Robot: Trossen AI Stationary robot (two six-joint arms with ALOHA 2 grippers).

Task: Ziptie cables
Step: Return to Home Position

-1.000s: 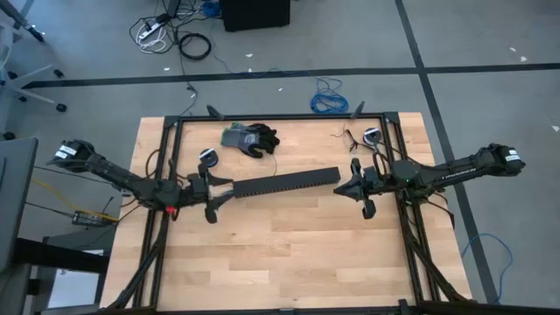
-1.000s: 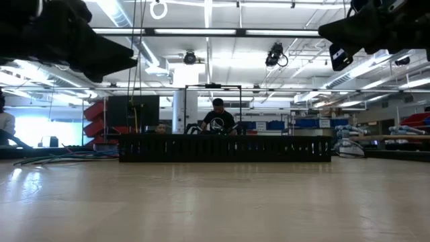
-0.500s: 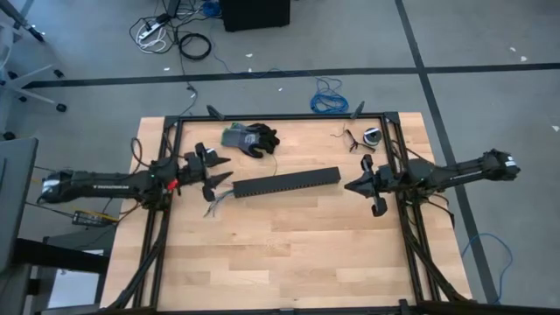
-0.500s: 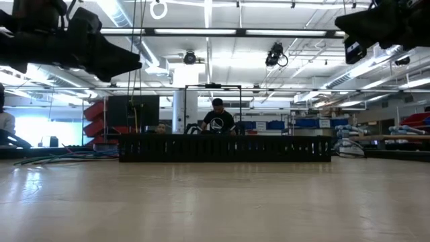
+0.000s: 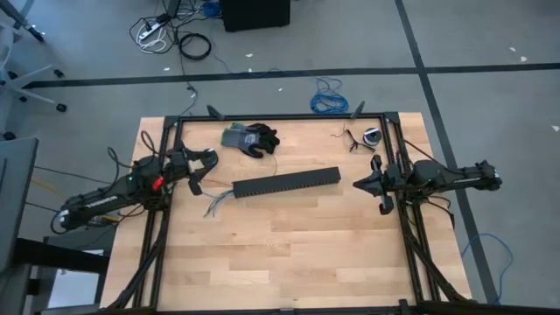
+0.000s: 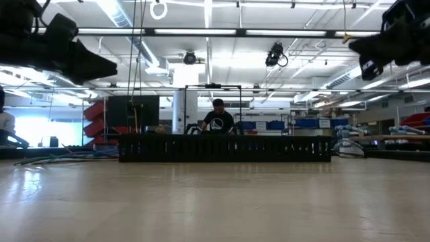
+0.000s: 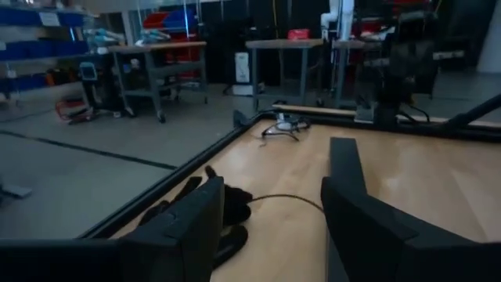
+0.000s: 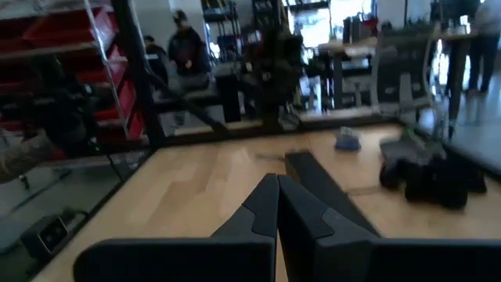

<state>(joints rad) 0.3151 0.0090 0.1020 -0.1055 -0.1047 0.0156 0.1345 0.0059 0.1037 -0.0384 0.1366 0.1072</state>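
Note:
The cables (image 5: 213,203) are thin wires lying splayed on the wooden table at the left end of the black slotted channel (image 5: 285,182). My left gripper (image 5: 206,171) hangs open above the table's left side, a little to the far left of the wires, with nothing between its fingers (image 7: 180,235). At the table's right side, my right gripper (image 5: 359,185) is shut and empty, pointing level at the channel's right end from a short way off. The channel (image 7: 344,160) also shows in both wrist views (image 8: 313,180).
A pair of dark work gloves (image 5: 250,138) lies at the far edge, left of middle. A small round object (image 5: 372,135) with thin loose strips beside it sits at the far right corner. A black frame (image 5: 289,115) borders the table. People work at benches in the room beyond.
Both arms have drawn back toward their own sides of the table. My left gripper has swung away from the channel's left end toward the far left, which uncovered the splayed wires. My right gripper has backed toward the right edge. The channel and wires lie still.

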